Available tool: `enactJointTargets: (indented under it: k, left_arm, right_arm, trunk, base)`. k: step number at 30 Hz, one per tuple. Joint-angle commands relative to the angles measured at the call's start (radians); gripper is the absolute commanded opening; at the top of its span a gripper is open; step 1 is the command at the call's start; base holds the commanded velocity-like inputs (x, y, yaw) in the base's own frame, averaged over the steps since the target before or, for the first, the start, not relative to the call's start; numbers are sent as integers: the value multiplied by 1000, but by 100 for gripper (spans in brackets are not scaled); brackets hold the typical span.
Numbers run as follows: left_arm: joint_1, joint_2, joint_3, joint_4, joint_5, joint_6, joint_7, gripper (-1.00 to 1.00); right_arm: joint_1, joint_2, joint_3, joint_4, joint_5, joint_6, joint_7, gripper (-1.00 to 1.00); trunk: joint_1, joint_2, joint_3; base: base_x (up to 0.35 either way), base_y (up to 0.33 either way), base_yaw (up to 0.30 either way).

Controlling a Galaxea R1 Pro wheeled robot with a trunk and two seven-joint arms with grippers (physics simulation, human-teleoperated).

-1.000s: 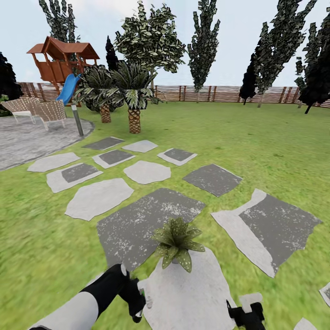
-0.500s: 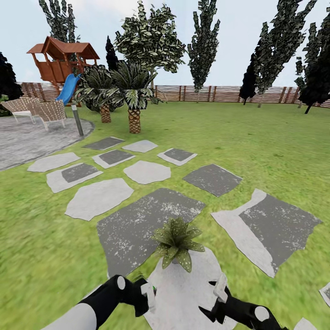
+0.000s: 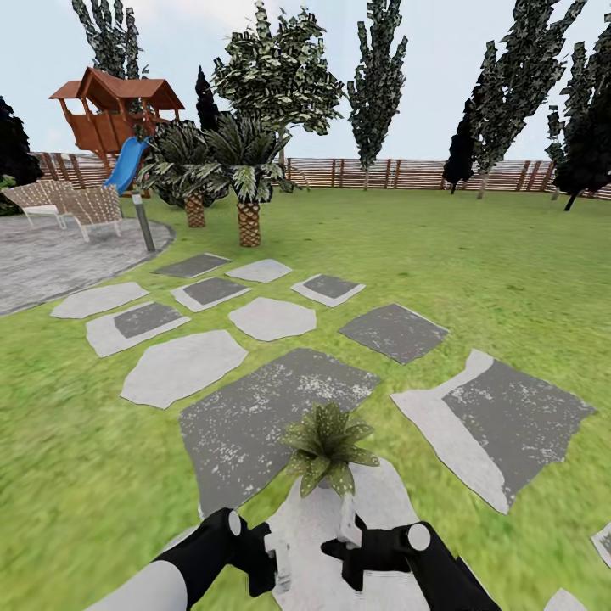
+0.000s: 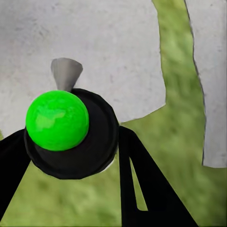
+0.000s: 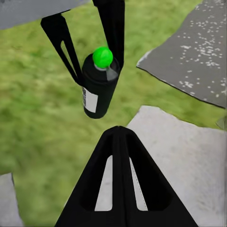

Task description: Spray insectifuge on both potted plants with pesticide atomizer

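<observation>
From the head camera, one of the potted plants (image 3: 327, 450) stood at the far edge of a pale stepping stone (image 3: 382, 501), straight ahead of the robot and just beyond both hands. The left gripper (image 3: 276, 552) and the right gripper (image 3: 348, 519) hung low over that same stone, close together, the right one nearer the leaves; from here I could not tell how either pair of fingers stood, and the atomizer itself was too small to make out. In the left wrist camera, the pesticide atomizer (image 4: 71, 132) was seen end-on, its green cap facing the lens and its grey nozzle pointing away over the pale stone, with the left gripper's dark fingers (image 4: 142, 184) pressed against either side of the black body: clamped on it. So the can's long axis ran along the fingers, and the nozzle faced across it. In the right wrist camera, the atomizer (image 5: 98, 87) hung in the left gripper (image 5: 90, 42) over grass beside a stone, cap up and nozzle aimed sideways; the right gripper's own fingers (image 5: 120, 189) met at their tips, drawn together on nothing. I judged that the spray would depend on turning the left wrist until that nozzle faced the plant ahead; the second plant was not visible.
</observation>
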State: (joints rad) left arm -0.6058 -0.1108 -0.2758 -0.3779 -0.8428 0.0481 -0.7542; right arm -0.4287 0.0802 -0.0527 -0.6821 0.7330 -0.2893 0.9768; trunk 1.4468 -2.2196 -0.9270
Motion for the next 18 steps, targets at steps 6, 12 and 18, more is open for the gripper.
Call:
enactJointTargets:
  k: [6, 12, 18]
  left_arm:
    - [0, -17, -2, -5, 5, -7, 4, -100]
    - [0, -38, -2, -6, 10, -54, 3, -100]
    - [0, -37, 1, 6, 14, -101, -30, -100]
  right_arm:
    - [-1, 3, -6, -9, 8, -1, 9, -100]
    - [-1, 4, -6, -10, 8, -1, 8, -100]
    - [-1, 3, -6, -10, 9, -1, 7, -100]
  trunk:
    - [0, 0, -1]
    - [0, 0, -1]
    - [0, 0, -1]
  base:
    - [0, 0, 0]
    - [0, 0, 0]
    - [0, 0, 0]
